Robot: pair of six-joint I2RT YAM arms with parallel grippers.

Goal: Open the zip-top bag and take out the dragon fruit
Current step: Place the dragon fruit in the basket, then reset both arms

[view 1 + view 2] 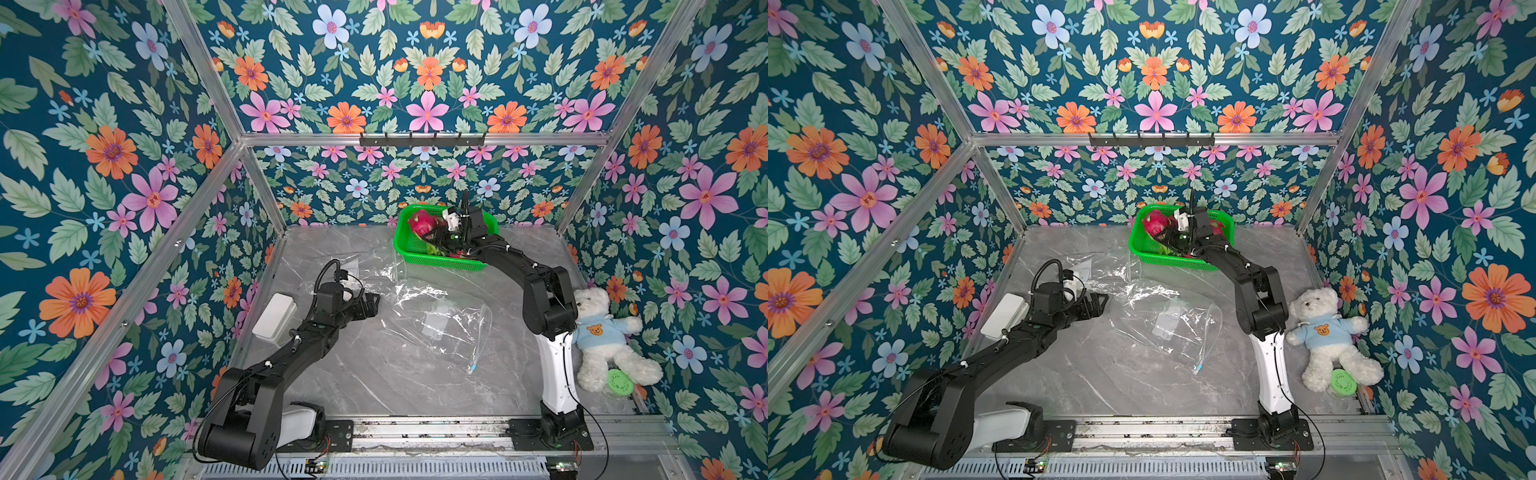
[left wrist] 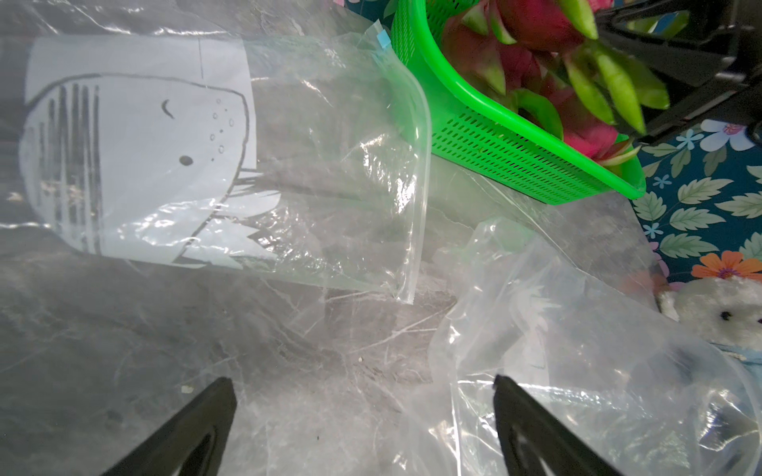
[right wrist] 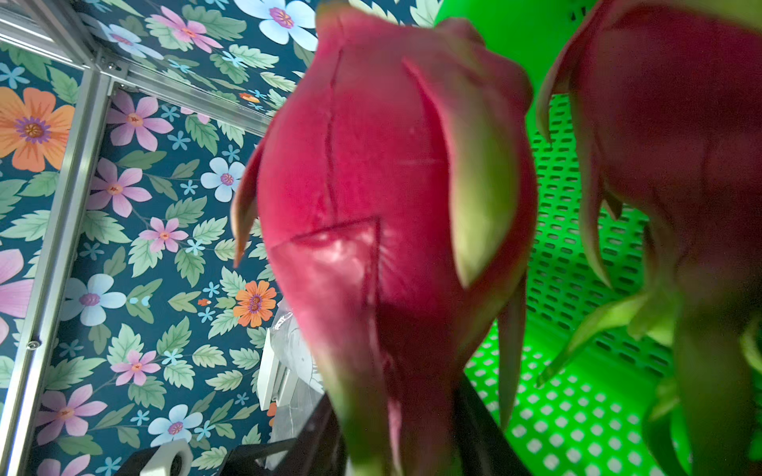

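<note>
Dragon fruit (image 1: 420, 222) sits in the green basket (image 1: 440, 262) at 12 o'clock on the table (image 1: 374, 374), right claw (image 1: 436, 243) around one, can't tell if gripping or released. Left claw (image 2: 363, 383) hangs wide open. Risk: scales (image 3: 482, 185) snag the claw, dragging fruit out.

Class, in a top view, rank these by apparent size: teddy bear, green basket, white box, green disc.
1. Teddy bear and green basket: look alike, unranked; the basket is farther away.
2. White box.
3. Green disc.
</note>
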